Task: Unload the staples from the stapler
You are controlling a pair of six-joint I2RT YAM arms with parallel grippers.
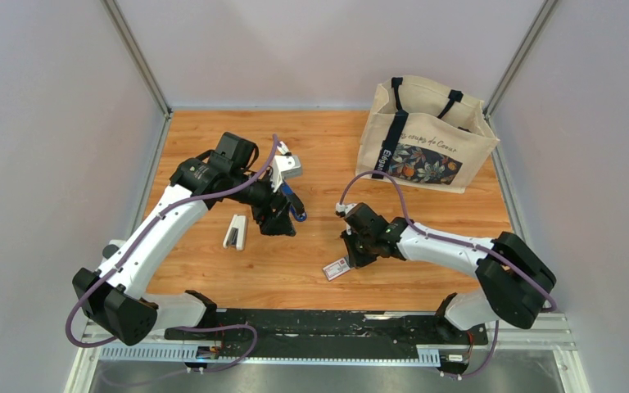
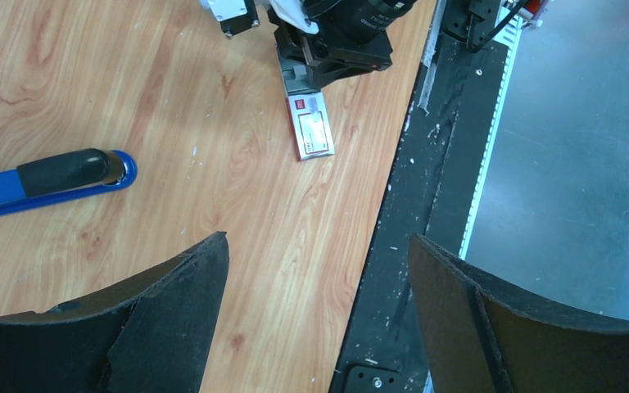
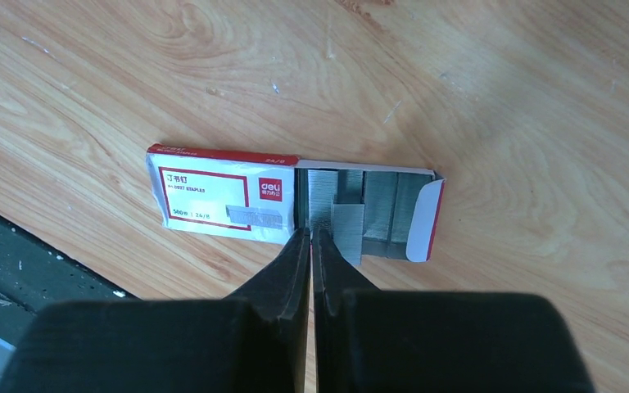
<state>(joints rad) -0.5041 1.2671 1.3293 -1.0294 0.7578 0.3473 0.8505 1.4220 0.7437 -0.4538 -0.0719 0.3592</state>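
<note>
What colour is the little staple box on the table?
The staple box is white with red edging; right wrist view.

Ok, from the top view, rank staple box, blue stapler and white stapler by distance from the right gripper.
1. Staple box, beside the right gripper, at its jaws.
2. Blue stapler, left and farther back.
3. White stapler, farthest left.
</note>
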